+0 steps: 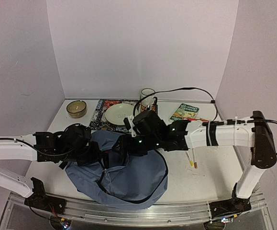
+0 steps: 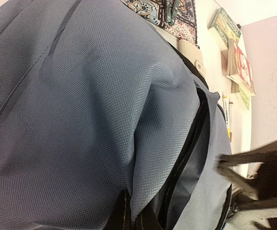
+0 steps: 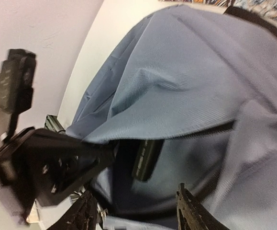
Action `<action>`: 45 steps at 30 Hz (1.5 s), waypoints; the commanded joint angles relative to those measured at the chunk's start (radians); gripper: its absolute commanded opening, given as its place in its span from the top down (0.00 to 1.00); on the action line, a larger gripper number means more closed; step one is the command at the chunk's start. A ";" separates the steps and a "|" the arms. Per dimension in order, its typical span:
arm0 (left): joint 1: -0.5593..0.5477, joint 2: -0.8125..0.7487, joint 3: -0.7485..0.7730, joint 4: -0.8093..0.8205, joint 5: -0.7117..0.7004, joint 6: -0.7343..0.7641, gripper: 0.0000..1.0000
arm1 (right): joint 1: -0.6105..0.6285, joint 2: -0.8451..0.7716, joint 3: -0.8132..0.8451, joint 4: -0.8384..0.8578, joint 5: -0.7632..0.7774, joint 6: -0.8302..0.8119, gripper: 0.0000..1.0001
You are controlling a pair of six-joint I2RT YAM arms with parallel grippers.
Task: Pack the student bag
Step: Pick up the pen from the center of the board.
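Note:
The slate-blue student bag (image 1: 124, 172) lies at the table's front centre with its zipper mouth open. My left gripper (image 1: 99, 152) is shut on the edge of the bag's upper flap and holds it raised; in the left wrist view the fabric (image 2: 105, 110) is pinched between the black fingers (image 2: 119, 215) beside the zipper (image 2: 191, 143). My right gripper (image 1: 127, 144) hangs open and empty just at the mouth of the bag (image 3: 186, 86). In the right wrist view its fingertips (image 3: 88, 211) frame the dark opening, with the left gripper (image 3: 52, 172) at the flap.
Books (image 1: 184, 112) and a pencil (image 1: 192, 159) lie to the bag's right. A plate (image 1: 119, 113) on a patterned mat (image 1: 99, 117), a mug (image 1: 148, 95) and a small bowl (image 1: 76, 108) stand at the back. White walls enclose three sides.

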 commanded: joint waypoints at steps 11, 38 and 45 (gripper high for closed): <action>0.000 0.043 0.024 0.035 -0.068 0.018 1.00 | -0.154 -0.291 -0.230 -0.443 0.344 -0.247 0.44; 0.000 0.036 0.047 0.012 -0.036 0.041 1.00 | -0.561 -0.065 -0.324 -0.463 0.278 -0.512 0.68; 0.000 0.039 0.050 0.012 -0.031 0.043 1.00 | -0.563 0.000 -0.323 -0.460 0.228 -0.522 0.75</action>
